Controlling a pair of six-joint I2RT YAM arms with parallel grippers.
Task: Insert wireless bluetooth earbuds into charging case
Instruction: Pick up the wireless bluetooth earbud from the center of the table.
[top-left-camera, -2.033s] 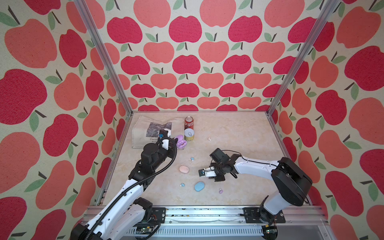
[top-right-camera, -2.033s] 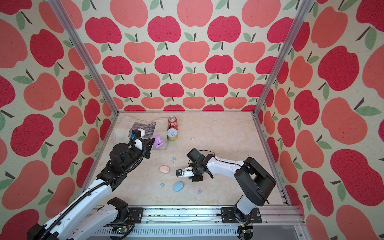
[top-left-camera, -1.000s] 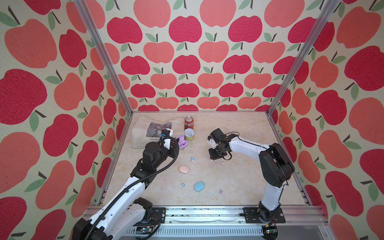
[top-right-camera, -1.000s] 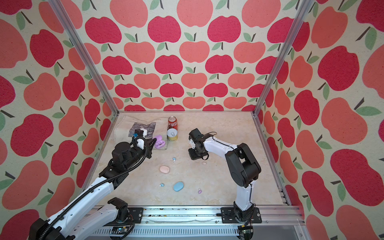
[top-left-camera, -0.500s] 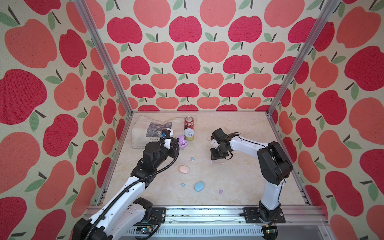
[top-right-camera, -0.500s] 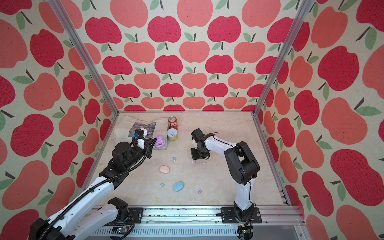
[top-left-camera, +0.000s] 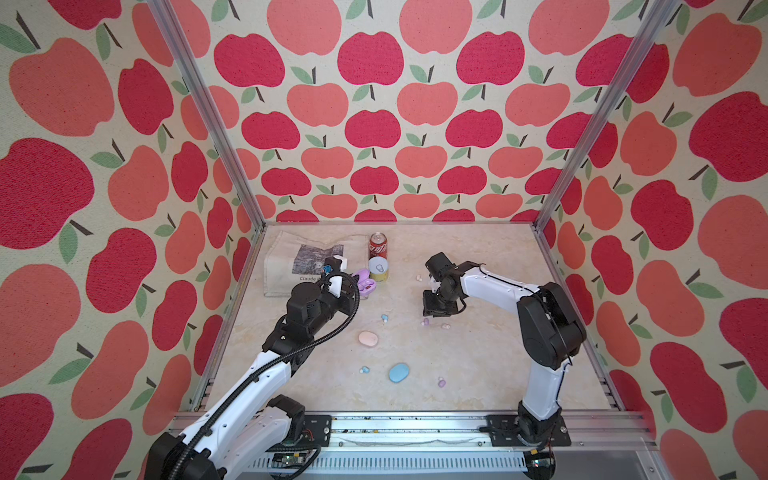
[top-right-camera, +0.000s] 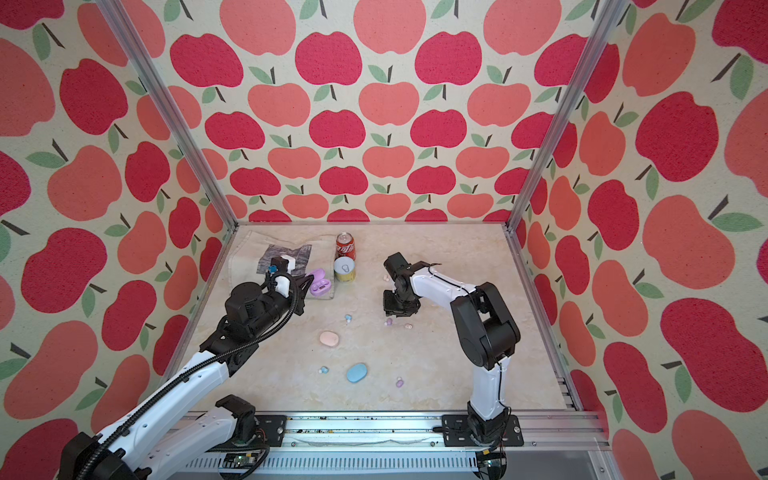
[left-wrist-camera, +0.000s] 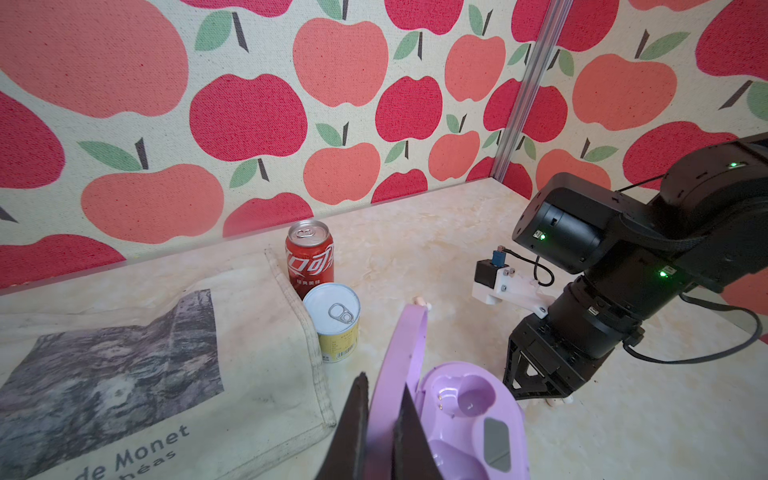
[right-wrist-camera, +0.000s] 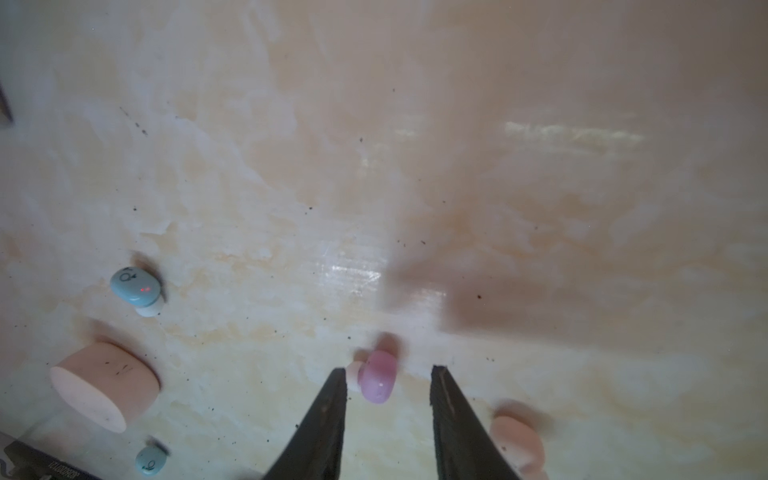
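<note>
In the left wrist view my left gripper (left-wrist-camera: 384, 419) is shut on the raised lid of the open purple charging case (left-wrist-camera: 469, 419), whose two wells show no bud. Both top views show that case (top-left-camera: 365, 286) (top-right-camera: 320, 286) at the tote bag's edge. My right gripper (right-wrist-camera: 388, 386) stands open, pointing down at the floor. A purple earbud (right-wrist-camera: 377, 382) lies loose between its fingertips, and a pink earbud (right-wrist-camera: 517, 440) lies just outside one finger. In a top view the right gripper (top-left-camera: 434, 309) hangs over that purple earbud (top-left-camera: 425, 321).
A pink case (top-left-camera: 368, 338) and a blue case (top-left-camera: 399, 372) lie shut mid-floor. Loose earbuds: blue (top-left-camera: 385, 318), blue (top-left-camera: 364, 369), purple, purple (top-left-camera: 441, 382), pink (top-left-camera: 419, 277), pink. A cola can (top-left-camera: 378, 246), a yellow tin (top-left-camera: 379, 269) and a tote bag (top-left-camera: 299, 257) sit at the back left.
My right gripper came back from beside the blue case to mid-floor, reached a purple earbud and opened its jaws. The left arm kept still, holding the lid.
</note>
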